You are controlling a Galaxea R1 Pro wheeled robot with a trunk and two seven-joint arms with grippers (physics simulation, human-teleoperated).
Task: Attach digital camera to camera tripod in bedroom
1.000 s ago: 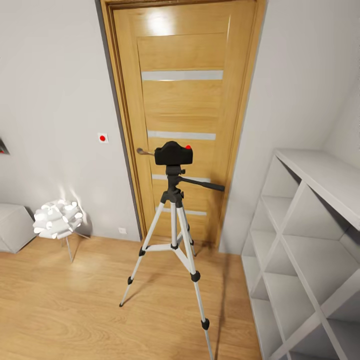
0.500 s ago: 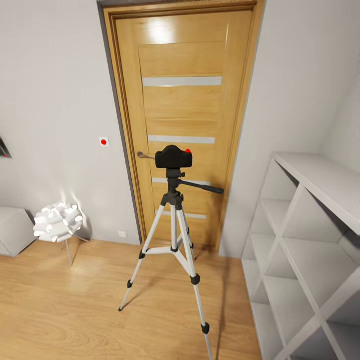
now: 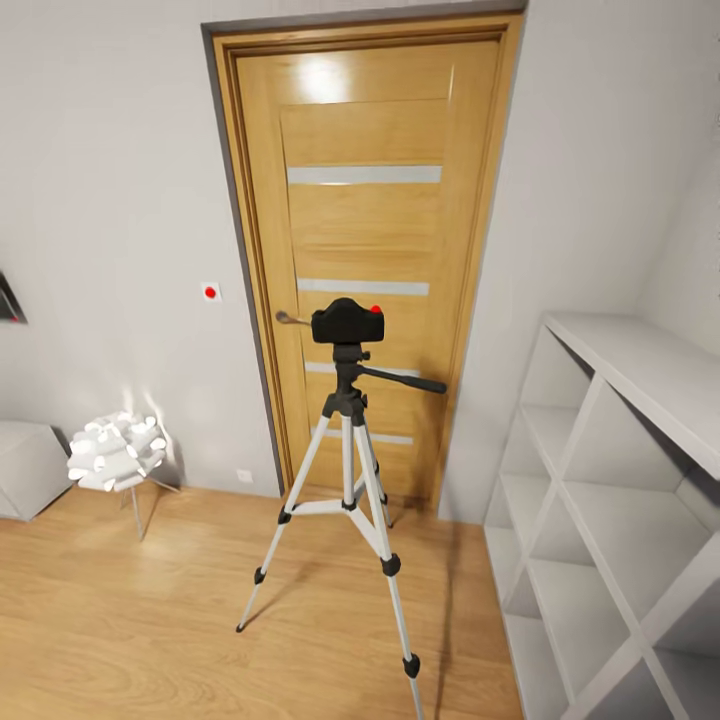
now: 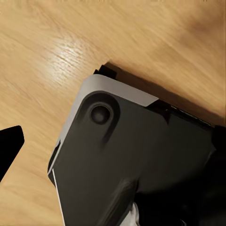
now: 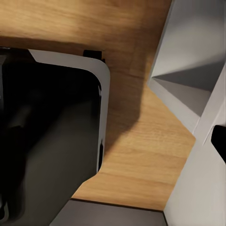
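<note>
— Where's the digital camera [image 3: 348, 321]?
— Atop the camera tripod [image 3: 348, 470], before the door [image 3: 365, 240].
— Around it?
— Ball lamp [image 3: 115, 450] well apart, white shelving [image 3: 620, 480] near; open plank floor [image 3: 150, 620] between.
— Claws?
— Cannot tell their state.

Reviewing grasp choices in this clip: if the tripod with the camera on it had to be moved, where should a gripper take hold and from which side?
Probably the black hub where the legs meet under the head of the camera tripod, approached from the robot-facing front. The legs splay out below it, the pan handle juts toward the white shelving, and the digital camera sits on top, so that short upright section is the most accessible.
</note>
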